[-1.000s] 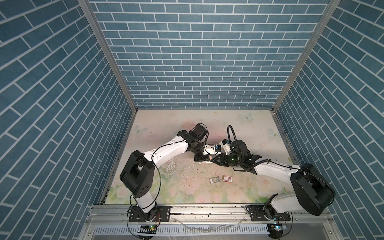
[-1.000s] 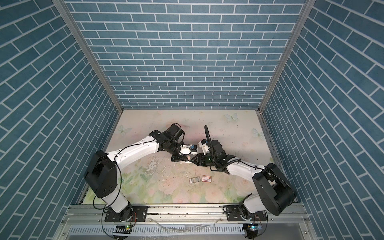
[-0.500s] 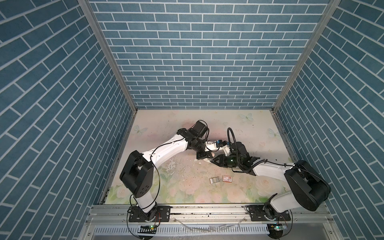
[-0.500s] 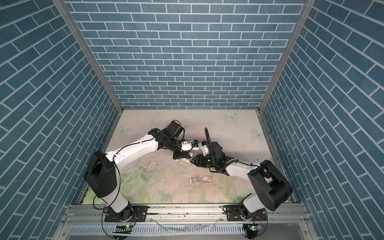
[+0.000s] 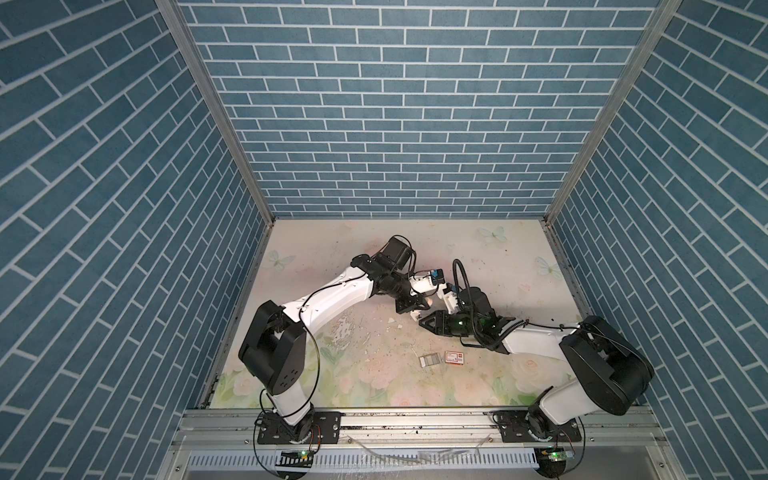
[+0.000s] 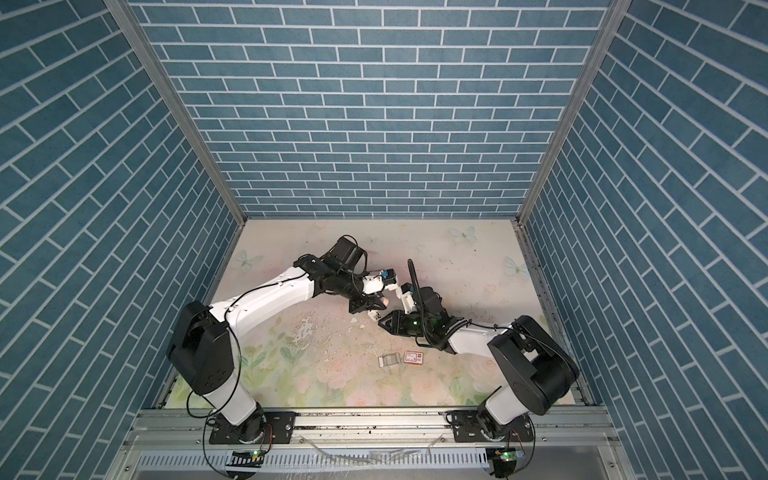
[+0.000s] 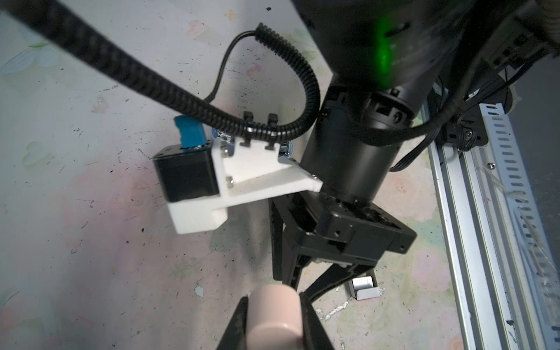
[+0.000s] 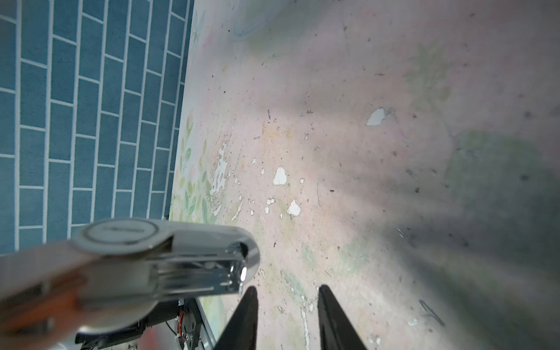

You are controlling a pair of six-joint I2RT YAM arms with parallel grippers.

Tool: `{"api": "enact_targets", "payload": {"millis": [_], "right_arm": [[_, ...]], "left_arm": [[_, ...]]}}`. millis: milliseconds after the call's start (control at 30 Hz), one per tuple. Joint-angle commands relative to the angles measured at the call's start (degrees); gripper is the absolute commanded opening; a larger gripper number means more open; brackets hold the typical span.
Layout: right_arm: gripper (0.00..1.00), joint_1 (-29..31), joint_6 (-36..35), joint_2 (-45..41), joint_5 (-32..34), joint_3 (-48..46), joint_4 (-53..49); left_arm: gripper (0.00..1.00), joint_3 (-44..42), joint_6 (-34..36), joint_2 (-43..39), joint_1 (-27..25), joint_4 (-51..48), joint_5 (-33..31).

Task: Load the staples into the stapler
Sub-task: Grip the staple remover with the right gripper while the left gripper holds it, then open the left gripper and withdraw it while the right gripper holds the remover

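Note:
My left gripper point(image 7: 274, 298) is shut on the stapler point(image 7: 272, 318), a pale pink body whose end shows between the black fingers. In the right wrist view the stapler's point(image 8: 169, 260) silvery metal end and round hinge hang just beside one finger point(image 8: 247, 306). My right gripper point(image 8: 288, 291) is open with only the mat in its gap. In both top views the two grippers point(image 5: 419, 305) point(image 5: 417, 319) meet at mid-table. The staples' grey tray point(image 5: 430, 360) and red-and-white box point(image 5: 454, 358) lie on the mat nearer the front; they also appear in a top view as tray point(image 6: 388, 360) and box point(image 6: 413, 357).
The floral mat point(image 5: 332, 374) has chipped white patches point(image 8: 280, 176) near the grippers. Blue brick walls point(image 5: 395, 124) close in three sides. A metal rail point(image 5: 415, 419) runs along the front edge. The right arm's cable point(image 7: 169, 88) crosses close over the left wrist camera.
The right gripper has barely moved and is still close to the stapler held by the left. The left gripper has shifted slightly right and back. The right jaws stand a little wider.

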Motion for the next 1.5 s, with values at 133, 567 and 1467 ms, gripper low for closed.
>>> {"api": "enact_targets", "payload": {"millis": [133,567,1467], "right_arm": [[0.42,0.3,-5.3,-15.8,2.0,-6.7,0.0],[0.5,0.3,-16.5,-27.3,-1.0,-2.1,-9.1],[0.47,0.3,-12.7,-16.5,-9.8,2.2,3.2]], "left_arm": [[0.07,3.3,-3.3,1.8,6.0,-3.1,13.2],[0.09,13.0,-0.7,9.4,6.3,-16.5,29.9],[0.08,18.7,4.4,13.6,5.2,-25.9,37.0]]}}
